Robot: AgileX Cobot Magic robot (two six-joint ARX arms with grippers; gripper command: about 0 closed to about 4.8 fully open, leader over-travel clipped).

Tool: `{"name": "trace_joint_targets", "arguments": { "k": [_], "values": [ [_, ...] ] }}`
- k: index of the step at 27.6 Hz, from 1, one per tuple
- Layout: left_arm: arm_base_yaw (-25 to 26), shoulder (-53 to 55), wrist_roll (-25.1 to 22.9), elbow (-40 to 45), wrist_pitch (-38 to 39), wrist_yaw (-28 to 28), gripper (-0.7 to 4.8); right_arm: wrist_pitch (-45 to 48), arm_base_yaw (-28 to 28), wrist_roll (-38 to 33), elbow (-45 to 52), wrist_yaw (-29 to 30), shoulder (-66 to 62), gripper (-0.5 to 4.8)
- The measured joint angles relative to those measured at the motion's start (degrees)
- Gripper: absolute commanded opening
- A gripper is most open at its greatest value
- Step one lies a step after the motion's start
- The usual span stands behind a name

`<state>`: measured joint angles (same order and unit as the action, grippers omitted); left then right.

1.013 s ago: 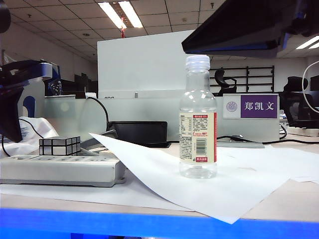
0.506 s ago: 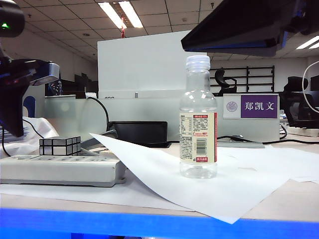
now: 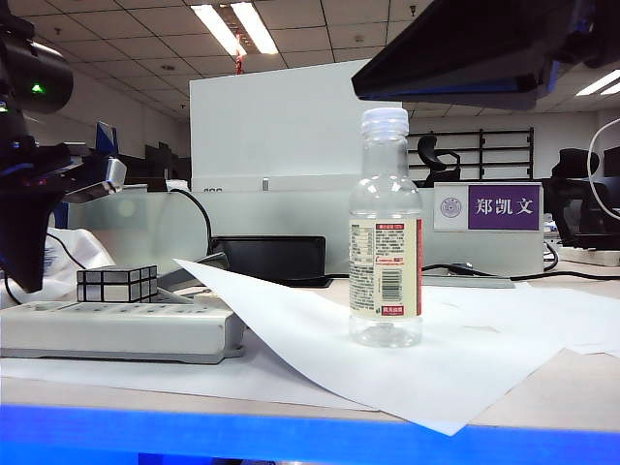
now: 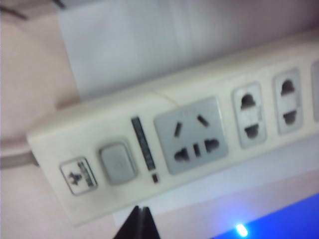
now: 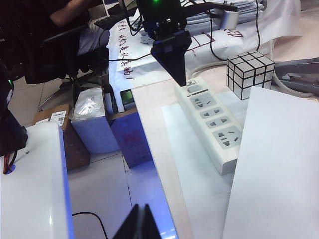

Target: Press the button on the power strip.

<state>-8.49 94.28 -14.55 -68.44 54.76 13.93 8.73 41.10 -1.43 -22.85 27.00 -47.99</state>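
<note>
2 arms differ: your left gripper has shifted lower over the power strip at the table's left, fingers together, button just ahead; right gripper, also together, waits apart.

Mirror cube behind power strip

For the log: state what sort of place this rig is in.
Probably an open-plan office or lab: desk partition, purple name plate, ceiling strip lights. Left pincer hangs shut above the power strip; right pincer shut, off the table.
</note>
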Motion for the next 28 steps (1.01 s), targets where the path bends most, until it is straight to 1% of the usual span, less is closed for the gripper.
{"name": "trace_joint_targets", "arguments": {
  "k": [3,7,11,17,28],
  "values": [
    [0.0,0.0,0.0,0.0,-2.32,0.0,-0.05,-0.02,0.0,0.0,0.0,0.0,0.0,0.03],
    [0.0,0.0,0.0,0.0,-3.52,-0.11,-0.05,-0.02,0.0,0.0,0.0,0.0,0.0,0.04],
    [0.0,0.0,0.0,0.0,-3.89,-1.14,-0.05,0.0,0.0,0.0,0.0,0.0,0.0,0.03],
    [0.0,3.32,-0.02,-0.04,-4.39,-1.09,-0.05,-0.02,0.0,0.0,0.0,0.0,0.0,0.03],
    [0.02,4.72,-0.24,-0.61,-4.42,-0.46,-0.05,0.46,-0.02,0.0,0.0,0.0,0.0,0.04]
  ]
}}
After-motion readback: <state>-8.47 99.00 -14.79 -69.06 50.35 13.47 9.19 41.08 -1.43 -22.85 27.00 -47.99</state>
